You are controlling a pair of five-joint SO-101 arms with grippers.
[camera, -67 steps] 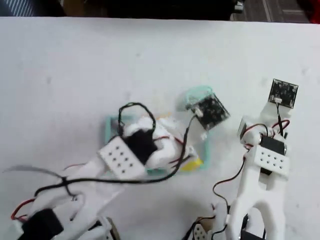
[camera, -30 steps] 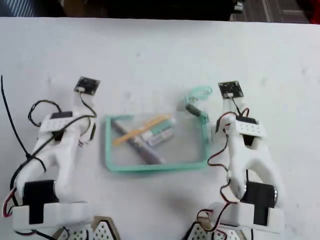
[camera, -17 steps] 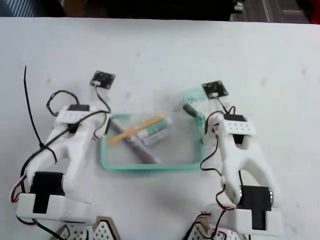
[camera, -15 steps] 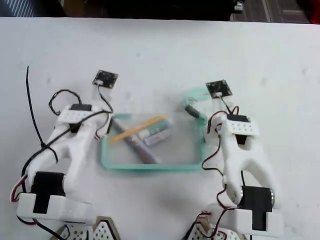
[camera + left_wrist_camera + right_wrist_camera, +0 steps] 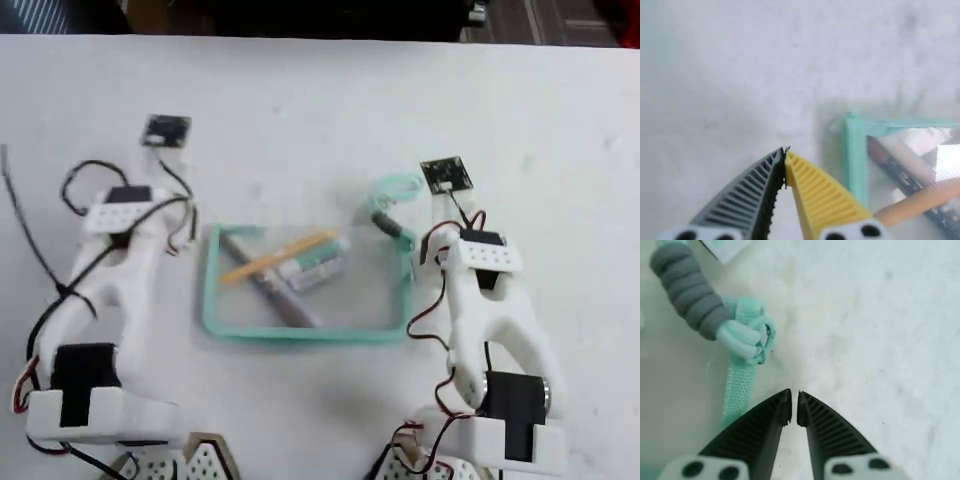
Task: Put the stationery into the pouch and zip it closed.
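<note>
"Where's the pouch (image 5: 300, 336) from where you stand?"

"Flat in the middle of the white table (image 5: 320, 110), clear sides with a teal border. Inside it I can see an orange pencil (image 5: 280, 255) lying slantwise over a dark pen (image 5: 268, 287), and something pale beside them that I can't make out."

"Is it zipped?"

"Can't tell. There's a grey pull (image 5: 687, 287) at the far right corner, with a teal strap (image 5: 740, 385) knotted to it and looping off onto the table."

"And the arms?"

"One on each side. The left gripper (image 5: 785, 156) is just left of the pouch's far left corner, over bare table, its grey and yellow jaws pressed together on nothing. The right gripper (image 5: 794, 410) sits right beside the strap, jaws all but touching, also empty."
</note>
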